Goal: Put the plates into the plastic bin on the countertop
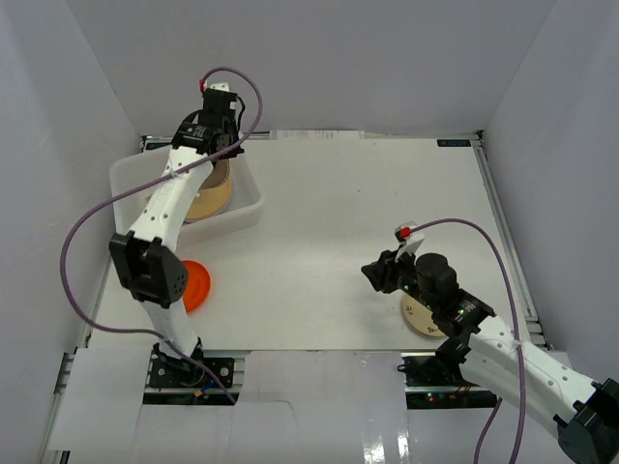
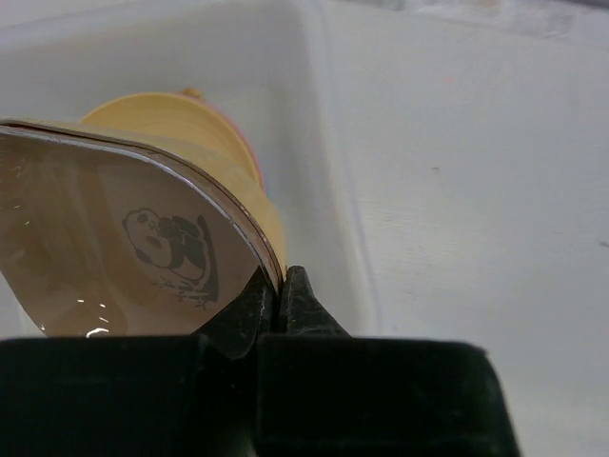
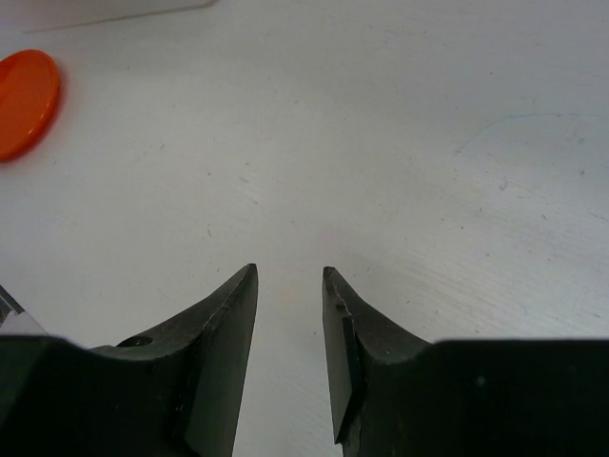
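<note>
Left wrist view: my left pincer [image 2: 279, 288] grips the panda plate [image 2: 114, 224] by its rim (held on edge), just above the yellow plate [image 2: 181, 119] in the bin [image 2: 328, 171].

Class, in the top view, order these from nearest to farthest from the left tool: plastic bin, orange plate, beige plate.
1. plastic bin, far left, right under the left tool.
2. orange plate, near left.
3. beige plate, near right, under the right arm.
</note>
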Controlling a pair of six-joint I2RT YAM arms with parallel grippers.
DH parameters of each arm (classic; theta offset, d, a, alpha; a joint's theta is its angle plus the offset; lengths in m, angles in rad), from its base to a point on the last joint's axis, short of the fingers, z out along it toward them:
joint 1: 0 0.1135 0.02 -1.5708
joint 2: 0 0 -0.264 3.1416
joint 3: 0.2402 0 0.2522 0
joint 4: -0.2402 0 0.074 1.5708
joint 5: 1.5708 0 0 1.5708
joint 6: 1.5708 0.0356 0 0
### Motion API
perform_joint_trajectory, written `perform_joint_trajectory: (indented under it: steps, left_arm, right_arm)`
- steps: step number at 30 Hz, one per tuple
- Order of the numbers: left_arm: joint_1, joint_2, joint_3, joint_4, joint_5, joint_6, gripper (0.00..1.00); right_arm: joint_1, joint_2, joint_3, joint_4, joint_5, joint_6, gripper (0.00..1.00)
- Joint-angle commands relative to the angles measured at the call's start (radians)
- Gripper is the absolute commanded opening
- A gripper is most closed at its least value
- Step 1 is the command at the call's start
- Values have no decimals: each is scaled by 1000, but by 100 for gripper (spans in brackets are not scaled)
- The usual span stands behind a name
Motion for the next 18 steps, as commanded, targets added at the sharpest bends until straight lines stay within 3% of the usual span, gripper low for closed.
perform_joint_trajectory:
  steps: [1, 9, 10, 12, 13, 17, 18]
  left_arm:
    - [78, 130, 31, -32, -7, 31, 0]
    - [154, 343, 125, -27, -16, 40, 0]
    - [154, 358, 129, -29, -14, 39, 4]
    - [154, 360, 122, -27, -10, 24, 20]
    - [155, 340, 93, -9, -7, 22, 38]
    - [155, 282, 37, 28, 1, 19, 79]
    - [154, 272, 31, 29, -1, 17, 84]
  right_arm:
    - [7, -19, 9, 18, -43, -6, 40]
    - [17, -2, -18, 29, -95, 9, 41]
    - [25, 2, -19, 31, -98, 10, 41]
    - [34, 19, -22, 41, -95, 13, 43]
    - [48, 38, -22, 55, -95, 15, 44]
    - [111, 105, -16, 107, -77, 36, 50]
    - [111, 122, -10, 116, -77, 40, 50]
